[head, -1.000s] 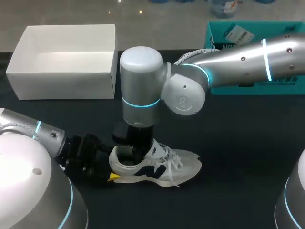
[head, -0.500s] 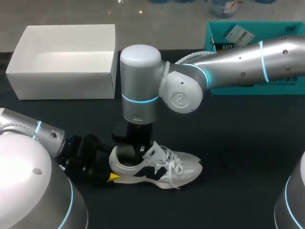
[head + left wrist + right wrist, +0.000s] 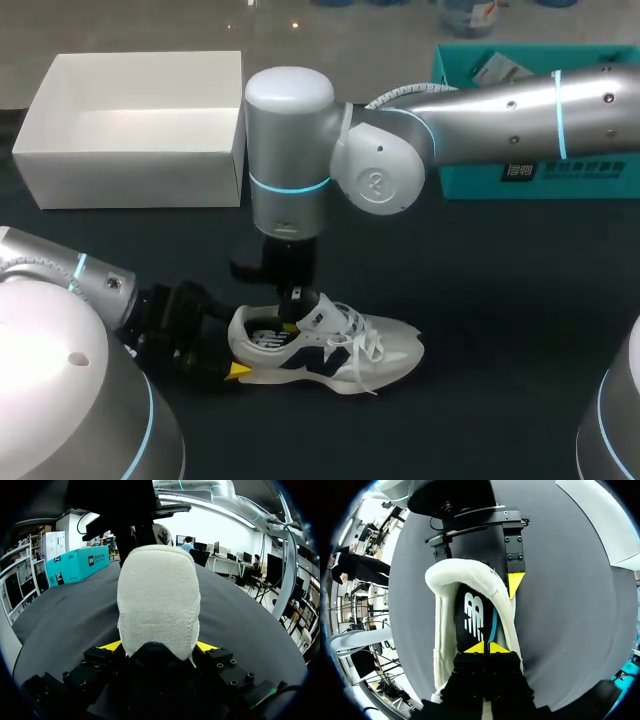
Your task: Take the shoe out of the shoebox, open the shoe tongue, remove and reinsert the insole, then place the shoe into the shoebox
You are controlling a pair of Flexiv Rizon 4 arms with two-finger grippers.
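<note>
Left gripper [image 3: 159, 647]: at the near edge, about 7 o'clock on the table [image 3: 500, 300]. Its yellow tips press the heel of the shoe [image 3: 330, 350] from both sides, so it is clamped on the heel.

Shoe: out of the box, upright on its sole at about 6 o'clock, heel to 9 o'clock and toe to 3 o'clock.

Tongue [image 3: 325, 315]: appears pulled up toward the laces, leaving the mouth wide. That step looks done.

Right gripper [image 3: 486, 647]: directly over the shoe mouth, pointing straight down, its arm coming in from 2 o'clock. The two tips are pressed together at the tongue end of the opening. They nip the insole's edge.

Insole [image 3: 472, 612]: dark, lying inside the shoe between heel and tips, partly pulled up out of its seat.

Shoebox [image 3: 130, 175]: white and open at 10 o'clock, well apart from the shoe, nothing visible inside.

Teal box [image 3: 590, 170]: at 2 o'clock, behind the right arm.

Progress, as a judgement: the shoe is taken out and the tongue opened. Work is at the insole, and this is the removal. Reinserting the insole and placing the shoe back in the shoebox are left to do.
</note>
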